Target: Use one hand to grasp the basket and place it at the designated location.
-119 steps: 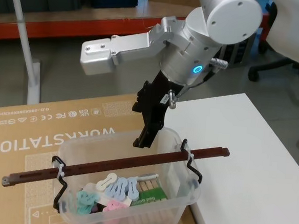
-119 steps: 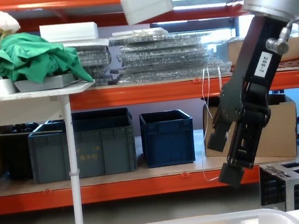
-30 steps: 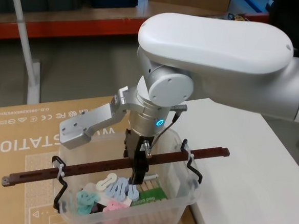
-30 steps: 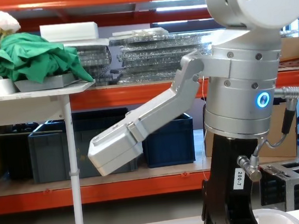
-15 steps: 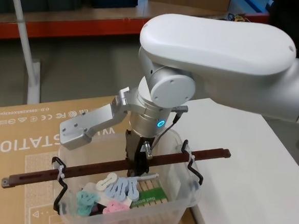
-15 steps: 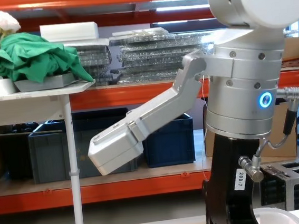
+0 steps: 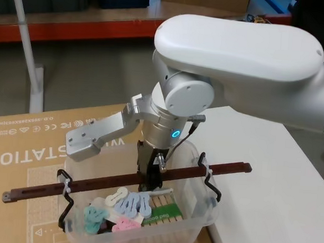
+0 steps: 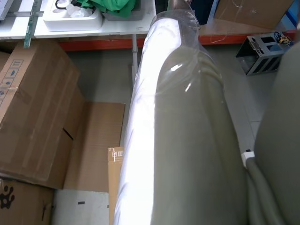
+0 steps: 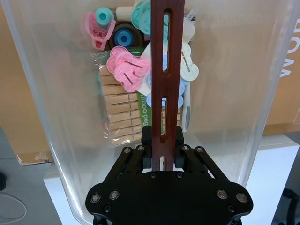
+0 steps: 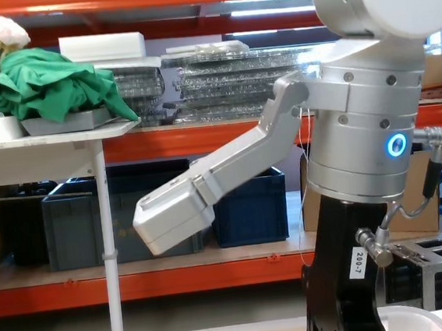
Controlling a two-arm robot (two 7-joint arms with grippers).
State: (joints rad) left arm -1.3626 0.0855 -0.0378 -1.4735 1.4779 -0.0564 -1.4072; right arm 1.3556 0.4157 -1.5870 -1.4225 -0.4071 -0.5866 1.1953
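Could tip the basket [image 7: 185, 226] on the lift: gripped on the reddish-brown handle [image 7: 102, 183] slightly toward the white table [image 7: 269, 179] side of midway between the black end fittings [image 7: 208, 180], so may sag at the opposite end and send the pegs [image 7: 128, 205] sliding that way. Might also let the flat, slotted bar twist between the pads, setting the tub swinging under a quick start or stop. Could catch the tub's base on the edge of the cardboard [image 7: 26, 151] when carried sideways toward the table. Best lifted slowly and straight up; all of this judged, not seen. Appears to rest upright on the cardboard sheet, at its edge just beside the table, with the handle lying across the open top. As for the right gripper [image 9: 162, 136]: reaches down from above into the tub's mouth, clamped onto the handle, with one black finger [image 9: 146, 140] pressed against each long side of the bar, showing no gap between pad and wood, touching neither the pegs nor the clear walls.
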